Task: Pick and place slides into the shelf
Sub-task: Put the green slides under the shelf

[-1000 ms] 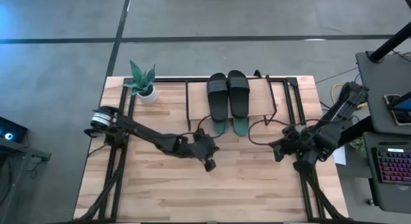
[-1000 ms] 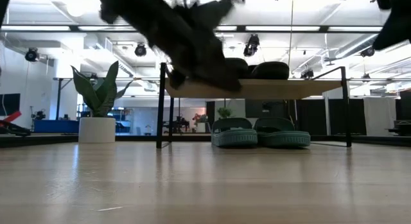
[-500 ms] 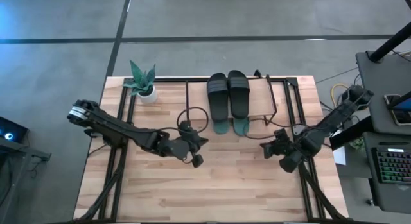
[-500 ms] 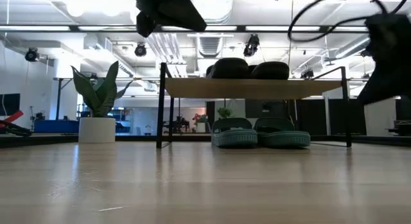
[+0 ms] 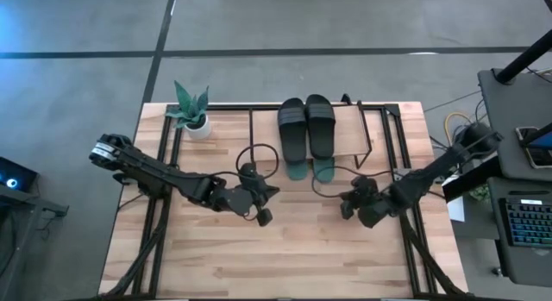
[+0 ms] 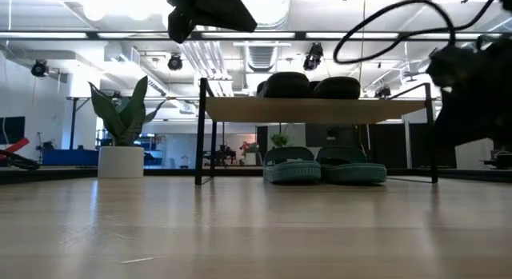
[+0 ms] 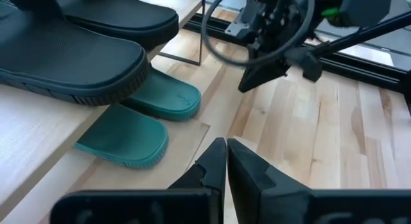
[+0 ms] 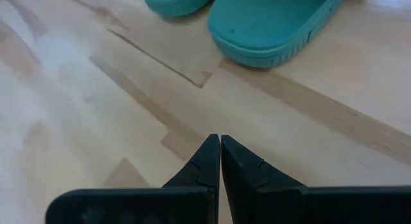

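At the far left of the worktop (image 5: 216, 249), a potted plant (image 5: 191, 110) is standing near the back edge, well apart from both arms. Moving rightward, the left pincer (image 5: 263, 216) is hovering above the bare wood with its fingers (image 7: 212, 163) pressed together and gripping nothing; its wrist view is showing the two tips meeting along a thin seam. Just beyond this pincer and a little to its right, the shelf (image 5: 349, 133) is sitting at the back middle of the worktop. Two black slides (image 5: 306, 126) are lying side by side on its light top board, and two teal slides (image 5: 310, 170) are resting on the worktop beneath that board, their rounded ends projecting from under its front edge toward the pincers. In the low view the black pair (image 6: 310, 86) is lying directly above the teal pair (image 6: 323, 167). Farther right, the right pincer (image 5: 345, 205) is pointing toward the left arm, positioned just in front of the teal slides and apart from them; its fingers (image 8: 209, 156) are likewise closed together and holding nothing. The two pincers are facing each other across a gap of bare worktop.
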Controlling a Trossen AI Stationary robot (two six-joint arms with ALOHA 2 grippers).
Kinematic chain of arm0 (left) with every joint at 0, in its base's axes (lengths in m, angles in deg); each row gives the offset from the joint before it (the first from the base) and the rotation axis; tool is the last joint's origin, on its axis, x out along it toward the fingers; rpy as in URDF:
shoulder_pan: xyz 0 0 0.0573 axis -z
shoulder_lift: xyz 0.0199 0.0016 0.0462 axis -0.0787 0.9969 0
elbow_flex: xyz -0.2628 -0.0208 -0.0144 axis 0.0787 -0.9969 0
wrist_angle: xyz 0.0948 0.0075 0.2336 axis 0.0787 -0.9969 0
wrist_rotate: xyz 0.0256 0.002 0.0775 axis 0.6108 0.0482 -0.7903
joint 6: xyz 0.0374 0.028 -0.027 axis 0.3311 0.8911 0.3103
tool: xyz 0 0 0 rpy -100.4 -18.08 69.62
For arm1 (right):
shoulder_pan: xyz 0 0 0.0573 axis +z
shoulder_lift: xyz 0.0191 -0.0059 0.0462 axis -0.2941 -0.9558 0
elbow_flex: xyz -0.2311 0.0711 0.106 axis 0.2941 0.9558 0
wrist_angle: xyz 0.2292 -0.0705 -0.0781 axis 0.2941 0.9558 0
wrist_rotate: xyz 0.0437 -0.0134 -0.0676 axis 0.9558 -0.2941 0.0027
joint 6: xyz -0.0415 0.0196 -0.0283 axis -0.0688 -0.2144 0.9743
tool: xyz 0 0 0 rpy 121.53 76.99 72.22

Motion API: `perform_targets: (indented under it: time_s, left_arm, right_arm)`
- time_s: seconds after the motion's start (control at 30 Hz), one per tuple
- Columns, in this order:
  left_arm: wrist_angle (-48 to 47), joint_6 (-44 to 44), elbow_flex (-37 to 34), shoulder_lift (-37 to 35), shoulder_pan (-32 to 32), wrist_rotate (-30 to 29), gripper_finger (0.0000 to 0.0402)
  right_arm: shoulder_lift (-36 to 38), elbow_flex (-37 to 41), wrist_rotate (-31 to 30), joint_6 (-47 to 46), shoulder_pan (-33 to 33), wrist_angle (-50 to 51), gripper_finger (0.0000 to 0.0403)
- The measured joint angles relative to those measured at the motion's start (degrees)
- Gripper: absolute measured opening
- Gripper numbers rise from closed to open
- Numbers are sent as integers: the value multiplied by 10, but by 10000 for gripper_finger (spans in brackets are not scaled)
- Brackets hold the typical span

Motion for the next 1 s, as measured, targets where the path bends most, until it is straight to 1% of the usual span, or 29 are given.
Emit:
perform_targets:
  time_s: [0.23, 0.37, 0.53, 0.83, 1.0]
  left_arm:
    - [-4, 0, 0, 0, 0, 0, 0]
    - [-4, -2, 0, 0, 0, 0, 0]
    - [-4, -2, 0, 1, 0, 1, 0]
    - [-4, -2, 0, 1, 0, 5, 0]
    - [-5, -2, 0, 1, 0, 14, 0]
  right_arm:
    - [-82, 0, 10, 28, -47, -71, 8]
    - [-108, -2, 12, 63, -61, -122, 8]
    - [-136, -15, 10, 105, -82, -127, 8]
    - [-181, -29, 7, 119, -136, -128, 8]
    - [-192, -45, 7, 161, -162, -141, 8]
